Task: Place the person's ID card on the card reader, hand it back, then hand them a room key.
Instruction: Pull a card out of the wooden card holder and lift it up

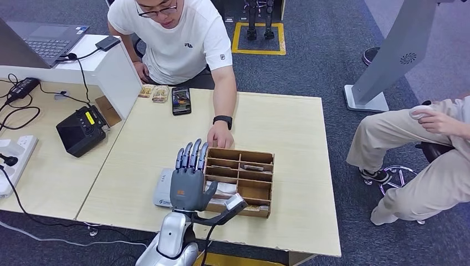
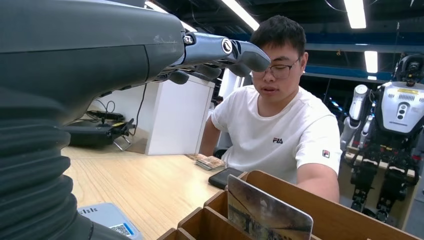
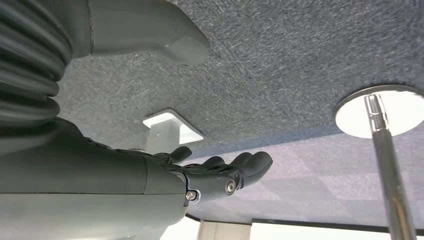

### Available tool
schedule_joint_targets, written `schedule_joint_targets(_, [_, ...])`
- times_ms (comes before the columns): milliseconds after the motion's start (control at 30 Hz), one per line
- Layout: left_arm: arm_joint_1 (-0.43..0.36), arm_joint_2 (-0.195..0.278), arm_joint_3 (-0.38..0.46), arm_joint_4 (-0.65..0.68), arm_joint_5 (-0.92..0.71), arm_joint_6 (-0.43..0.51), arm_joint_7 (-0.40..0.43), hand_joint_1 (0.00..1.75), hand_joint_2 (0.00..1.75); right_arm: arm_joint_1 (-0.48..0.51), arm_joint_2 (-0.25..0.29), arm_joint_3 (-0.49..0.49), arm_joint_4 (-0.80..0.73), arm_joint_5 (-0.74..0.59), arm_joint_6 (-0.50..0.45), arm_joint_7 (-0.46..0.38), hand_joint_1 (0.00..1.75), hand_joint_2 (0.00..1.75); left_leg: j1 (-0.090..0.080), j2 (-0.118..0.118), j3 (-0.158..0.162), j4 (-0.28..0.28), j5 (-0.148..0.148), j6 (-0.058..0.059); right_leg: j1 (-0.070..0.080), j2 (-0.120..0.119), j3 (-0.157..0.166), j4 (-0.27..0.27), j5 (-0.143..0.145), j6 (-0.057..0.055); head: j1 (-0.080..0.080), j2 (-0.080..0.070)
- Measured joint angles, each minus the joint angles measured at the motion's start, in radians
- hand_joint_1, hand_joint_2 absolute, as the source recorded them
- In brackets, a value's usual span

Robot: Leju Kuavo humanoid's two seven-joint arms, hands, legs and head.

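Left hand (image 1: 188, 177) covers part of the card reader (image 1: 162, 188) and the box's (image 1: 260, 164) near-left slots. Cards in box too small to tell.

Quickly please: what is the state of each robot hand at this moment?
Left hand: open, fingers extended above the table beside the wooden box, holding nothing.
Right hand: open, holding nothing.

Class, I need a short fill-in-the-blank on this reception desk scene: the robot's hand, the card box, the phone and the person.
1. The robot's left hand hovers between the white card reader and the wooden ____ box.
2. The person's hand rests on the ____.
3. The black phone lies ____ on the table.
4. The left hand's fingers hold ____.

Missing words: divider; table; flat; nothing
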Motion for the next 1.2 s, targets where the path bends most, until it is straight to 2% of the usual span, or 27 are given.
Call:
schedule_joint_targets(133, [-0.031,0.000,-0.005,0.043,-0.002,-0.020,0.021,0.00,1.75,-0.001,0.000,0.000,0.002,0.018,0.000,0.008,0.00,1.75,0.000,0.000,0.000,0.000,0.000,0.000,0.000,0.000,0.000,0.000,0.000,0.000,0.000,0.000])
schedule_joint_targets(533, [-0.120,0.004,-0.041,0.108,-0.005,-0.210,0.083,0.00,1.75,-0.002,0.000,0.000,0.007,0.041,0.000,0.009,0.00,1.75,0.000,0.000,0.000,0.000,0.000,0.000,0.000,0.000,0.000,0.000,0.000,0.000,0.000,0.000])
schedule_joint_targets(900, [-0.135,0.010,-0.055,0.113,-0.005,-0.232,0.085,0.00,1.75,-0.003,0.000,0.000,0.007,0.045,0.000,0.014,0.00,1.75,0.000,0.000,0.000,0.000,0.000,0.000,0.000,0.000,0.000,0.000,0.000,0.000,0.000,0.000])
schedule_joint_targets(1200, [-0.160,0.021,-0.087,0.109,-0.002,-0.315,0.103,0.00,1.75,-0.003,0.000,0.000,0.007,0.058,0.000,0.026,0.00,1.75,0.000,0.000,0.000,0.000,0.000,0.000,0.000,0.000,0.001,0.000,0.000,0.000,0.000,0.000])
